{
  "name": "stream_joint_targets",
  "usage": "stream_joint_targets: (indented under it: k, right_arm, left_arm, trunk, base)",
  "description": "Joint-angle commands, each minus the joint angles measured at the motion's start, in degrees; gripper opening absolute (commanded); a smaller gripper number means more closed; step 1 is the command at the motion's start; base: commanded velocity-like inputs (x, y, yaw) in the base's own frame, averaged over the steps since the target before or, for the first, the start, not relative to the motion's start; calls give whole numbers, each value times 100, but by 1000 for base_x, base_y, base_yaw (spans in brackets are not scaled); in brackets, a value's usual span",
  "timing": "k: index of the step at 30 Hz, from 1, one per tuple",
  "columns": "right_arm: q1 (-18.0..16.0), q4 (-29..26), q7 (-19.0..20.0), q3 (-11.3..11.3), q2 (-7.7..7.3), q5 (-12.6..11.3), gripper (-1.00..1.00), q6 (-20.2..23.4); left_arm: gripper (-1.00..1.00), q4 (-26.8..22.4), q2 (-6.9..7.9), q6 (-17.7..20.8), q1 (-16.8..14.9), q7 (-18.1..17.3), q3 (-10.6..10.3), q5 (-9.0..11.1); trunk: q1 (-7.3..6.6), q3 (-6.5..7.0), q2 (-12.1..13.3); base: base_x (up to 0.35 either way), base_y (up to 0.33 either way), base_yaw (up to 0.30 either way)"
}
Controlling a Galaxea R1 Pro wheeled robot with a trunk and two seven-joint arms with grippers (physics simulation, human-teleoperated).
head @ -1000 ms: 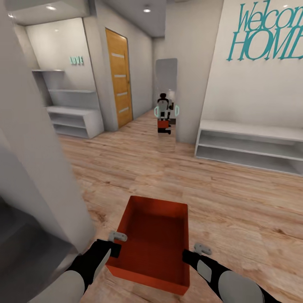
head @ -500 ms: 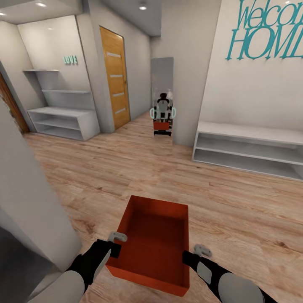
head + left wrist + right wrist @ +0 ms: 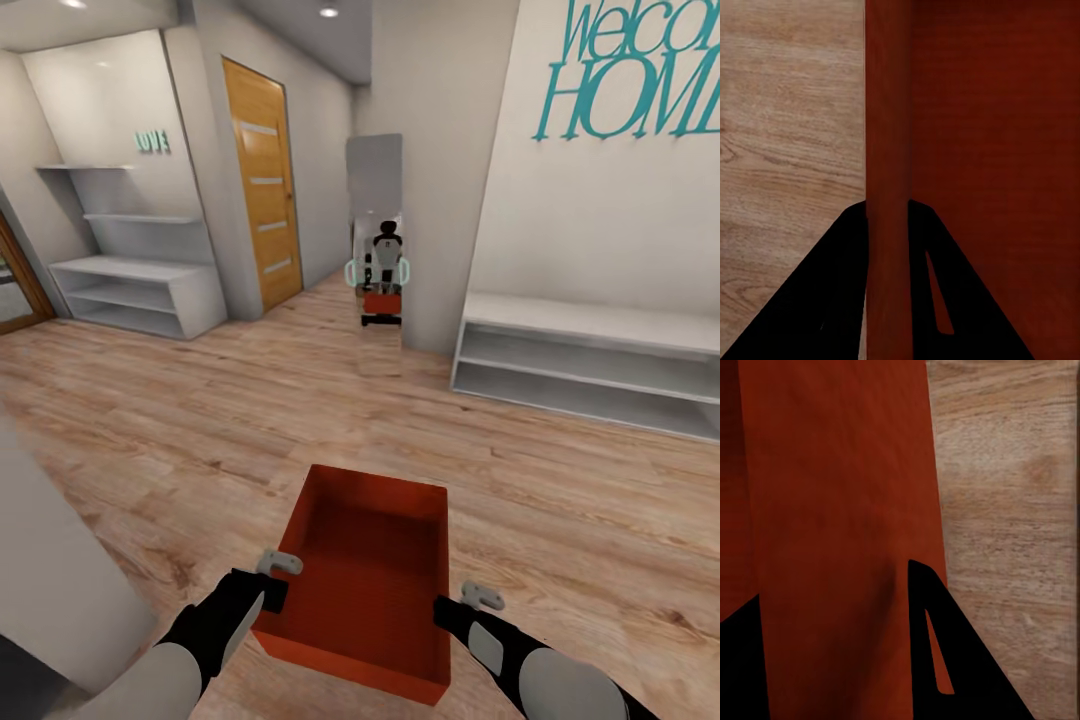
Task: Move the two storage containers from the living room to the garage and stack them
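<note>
One orange-red storage container (image 3: 365, 580), open-topped and empty, hangs level above pale wood-plank flooring, low in the head view. My left gripper (image 3: 270, 590) is shut on its left wall and my right gripper (image 3: 445, 610) on its right wall. In the left wrist view the thin red wall (image 3: 889, 150) runs between the black fingers (image 3: 832, 300), and my left gripper (image 3: 889, 217) pinches it. In the right wrist view the container wall (image 3: 840, 510) sits the same way in my right gripper (image 3: 832, 585). The garage is out of view.
A grey wall corner (image 3: 50, 560) stands close at the lower left. Ahead are a tall mirror (image 3: 378, 180) showing my reflection, a wood door (image 3: 262, 190), white shelving (image 3: 140, 285) at the left and a low white shelf (image 3: 590, 360) at the right. Open plank floor (image 3: 300, 420) lies between.
The whole view has shifted: the grey wall at the left has slid back and more floor and shelving show. The container and both grippers keep the same hold.
</note>
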Motion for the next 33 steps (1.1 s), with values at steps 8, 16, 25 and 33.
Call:
stream_joint_targets:
  k: [8, 16, 25, 33]
  right_arm:
    - [3, -21, 7, 38, 21, 50, -100, -276]
    - [3, -21, 6, 38, 23, 50, -100, -276]
    - [3, -21, 6, 38, 31, 50, -100, -276]
    - [3, -20, 6, 38, 32, 50, -100, -276]
  left_arm:
    - [-100, -1, -8, 32, -3, 5, 50, 174]
    - [-100, -1, -8, 32, -3, 5, 50, 174]
    - [-100, -1, -9, 32, -3, 5, 50, 174]
    - [-100, -1, -3, 32, -3, 5, 50, 174]
  trunk:
    - [2, -5, -2]
    - [2, -5, -2]
    - [2, -5, -2]
    - [2, -5, -2]
  base:
    - [298, -203, 115]
    - [298, -203, 269]
    - [298, -203, 275]
    - [298, -188, 275]
